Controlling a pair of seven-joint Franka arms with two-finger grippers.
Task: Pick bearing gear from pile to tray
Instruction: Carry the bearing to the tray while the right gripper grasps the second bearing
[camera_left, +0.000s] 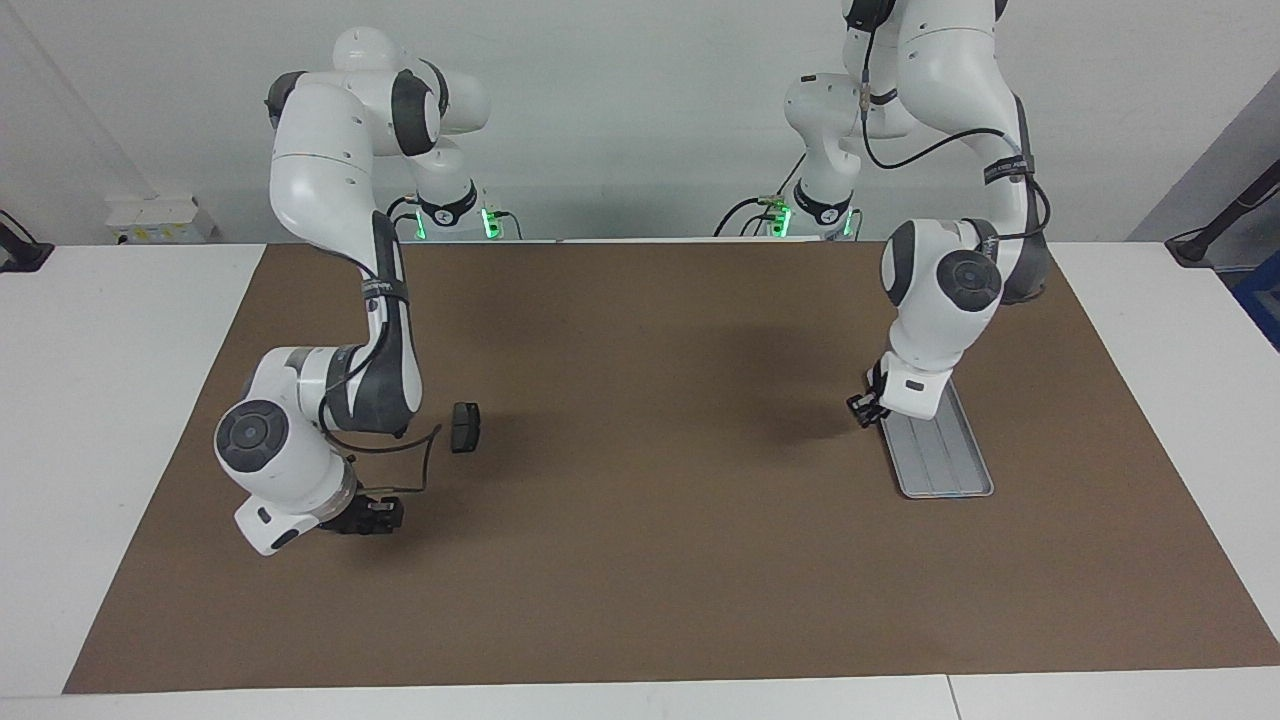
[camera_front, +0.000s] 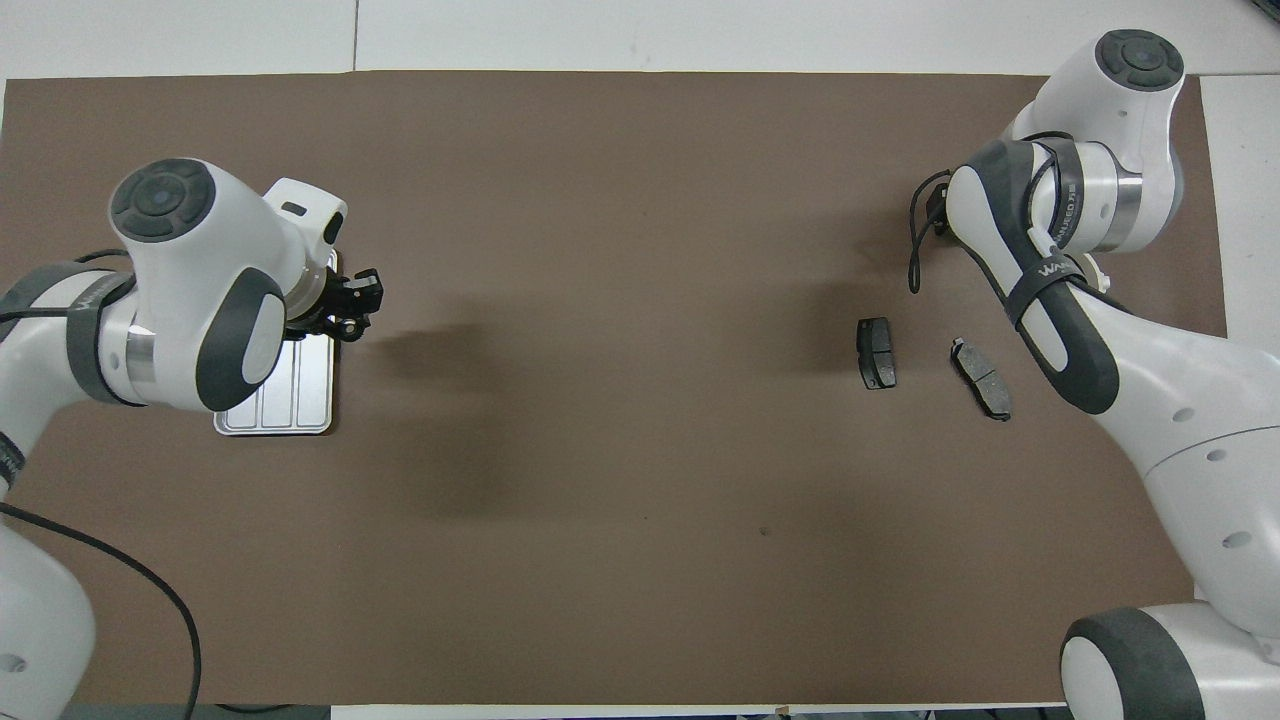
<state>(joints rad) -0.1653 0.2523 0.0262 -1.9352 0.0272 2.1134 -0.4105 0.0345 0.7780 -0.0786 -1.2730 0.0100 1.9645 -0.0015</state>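
The silver tray (camera_left: 945, 462) lies at the left arm's end of the mat; part of it also shows in the overhead view (camera_front: 290, 400). My left gripper (camera_left: 862, 408) hangs over the tray's edge that faces the table's middle, and shows in the overhead view (camera_front: 358, 300). Of the pile I see two dark pad-shaped plates (camera_front: 876, 352) (camera_front: 981, 377) and a bit of the white arc (camera_front: 1097, 270). One plate shows in the facing view (camera_left: 465, 427). My right gripper (camera_left: 375, 518) is low over the mat by the pile. No black rings show.
A brown mat (camera_left: 640, 560) covers most of the white table (camera_left: 100, 400). A small white box (camera_left: 155, 218) stands at the table's edge by the wall, at the right arm's end. The right arm's forearm covers part of the pile from above.
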